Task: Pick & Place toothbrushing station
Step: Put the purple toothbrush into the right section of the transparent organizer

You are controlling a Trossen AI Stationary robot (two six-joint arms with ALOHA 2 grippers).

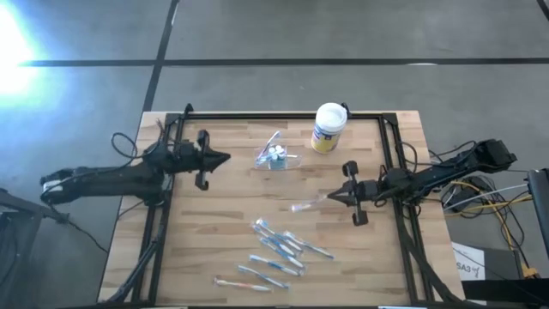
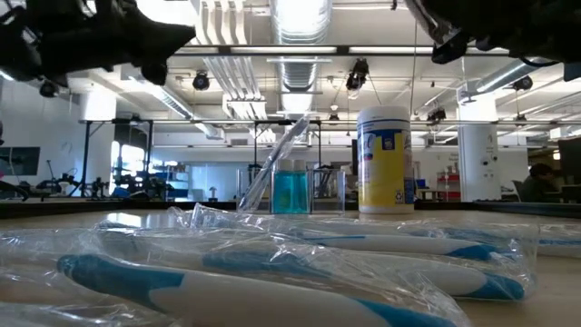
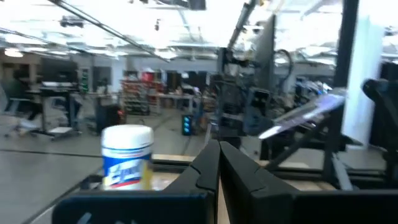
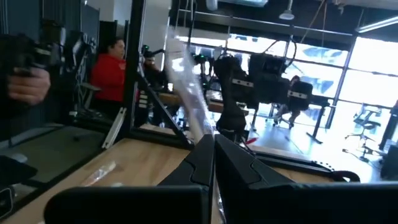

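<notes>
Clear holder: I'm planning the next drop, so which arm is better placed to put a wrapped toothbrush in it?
Right. The right gripper already pinches a wrapped toothbrush, its fingers shut on it. The left gripper, though near the clear holder, holds nothing.

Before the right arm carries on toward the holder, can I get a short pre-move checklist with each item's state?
1. Right gripper shut on a wrapped toothbrush: ok.
2. Toothbrushing station upright on the table: ok.
3. White canister stands apart from the station: ok.
4. Left gripper clear of the station, fingers shut and empty: ok.
5. Free slot in the station for this brush: cannot tell.
6. Remaining wrapped toothbrushes out of the path: ok.
</notes>
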